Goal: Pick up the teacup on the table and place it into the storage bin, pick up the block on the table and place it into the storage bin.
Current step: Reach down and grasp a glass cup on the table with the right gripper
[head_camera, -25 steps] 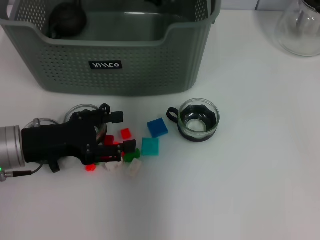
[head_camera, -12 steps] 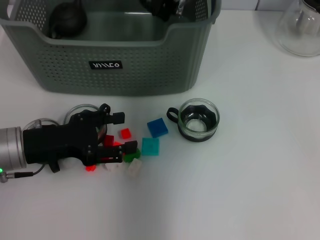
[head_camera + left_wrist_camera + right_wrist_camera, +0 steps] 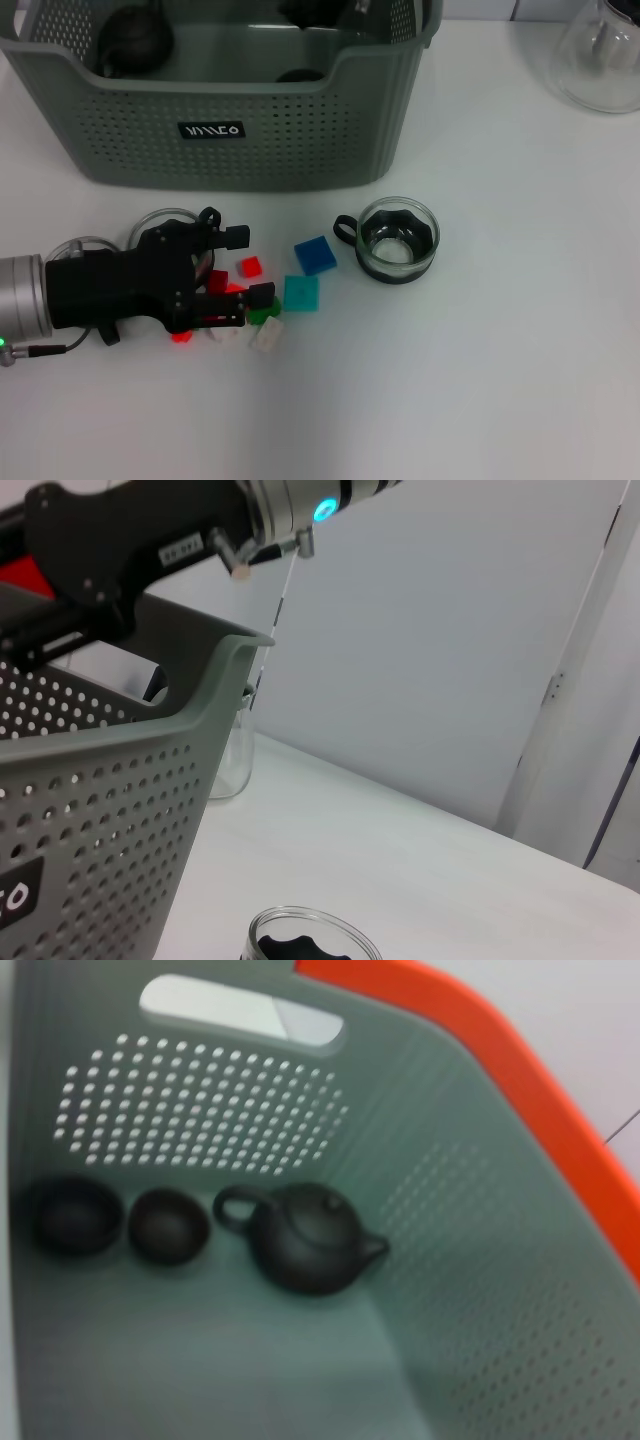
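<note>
My left gripper [image 3: 248, 265] is low over a cluster of small blocks on the white table, open, with a red block [image 3: 250, 266] below its fingers. A blue block [image 3: 315, 255], a teal block [image 3: 300, 293], and green and white blocks lie beside it. A glass teacup [image 3: 397, 240] with a dark base stands to the right, also visible as the teacup [image 3: 310, 948]. The grey-green storage bin [image 3: 230, 130] stands behind. My right gripper [image 3: 320, 12] hangs over the bin's back. Inside the bin [image 3: 200, 1100] sit a dark teapot [image 3: 300, 1240] and two dark cups [image 3: 170, 1225].
A clear glass flask [image 3: 600, 55] stands at the table's far right corner. Partly hidden behind my left gripper is a second glass cup [image 3: 160, 217]. The right arm [image 3: 130, 540] reaches above the bin's rim.
My right gripper has come into view over the bin's back, and a dark round thing now shows on the bin floor near the front rim. The left gripper has barely moved.
</note>
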Robot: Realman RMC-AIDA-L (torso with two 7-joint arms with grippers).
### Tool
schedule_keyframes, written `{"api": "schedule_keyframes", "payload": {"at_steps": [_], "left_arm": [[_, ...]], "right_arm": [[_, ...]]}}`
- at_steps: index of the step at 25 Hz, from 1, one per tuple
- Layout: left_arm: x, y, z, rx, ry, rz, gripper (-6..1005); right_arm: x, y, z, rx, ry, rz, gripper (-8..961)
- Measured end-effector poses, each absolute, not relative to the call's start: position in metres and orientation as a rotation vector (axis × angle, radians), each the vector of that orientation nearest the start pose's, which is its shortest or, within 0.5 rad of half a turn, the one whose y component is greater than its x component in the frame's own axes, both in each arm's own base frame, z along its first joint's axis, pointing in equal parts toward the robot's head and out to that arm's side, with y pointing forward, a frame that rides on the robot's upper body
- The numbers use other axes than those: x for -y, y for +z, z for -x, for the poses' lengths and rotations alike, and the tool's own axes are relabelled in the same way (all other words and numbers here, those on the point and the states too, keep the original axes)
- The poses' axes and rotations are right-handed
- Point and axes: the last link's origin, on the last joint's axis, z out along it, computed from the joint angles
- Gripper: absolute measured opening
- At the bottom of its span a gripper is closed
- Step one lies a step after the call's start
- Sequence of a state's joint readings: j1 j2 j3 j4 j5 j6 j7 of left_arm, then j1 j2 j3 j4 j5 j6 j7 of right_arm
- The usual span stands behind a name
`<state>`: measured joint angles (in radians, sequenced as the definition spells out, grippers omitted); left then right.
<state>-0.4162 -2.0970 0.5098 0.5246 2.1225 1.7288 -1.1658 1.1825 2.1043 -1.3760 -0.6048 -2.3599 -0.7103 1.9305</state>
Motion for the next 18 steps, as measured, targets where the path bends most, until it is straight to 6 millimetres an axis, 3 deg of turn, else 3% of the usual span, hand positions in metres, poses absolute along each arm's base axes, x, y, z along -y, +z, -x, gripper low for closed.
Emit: {"api": "schedule_keyframes", "payload": {"at_steps": [6,11,18], "left_arm": [[-0.262,-0.016,0.297,0.659,-0.860,2.749,836],[-0.262,-0.016,0.297,0.660,-0.859,2.750,835],[-0.260,-0.016,0.299,0.667,-0.854,2.748,834]], "right_arm": [[-0.475,-0.050,-0.020,0.085,0.026,2.496,680],[-0.456,-0.012,0.008,0.116,0.211,2.453,900],[-0.388,0.034,0.006,0.095,0.505,2.598,915]]}}
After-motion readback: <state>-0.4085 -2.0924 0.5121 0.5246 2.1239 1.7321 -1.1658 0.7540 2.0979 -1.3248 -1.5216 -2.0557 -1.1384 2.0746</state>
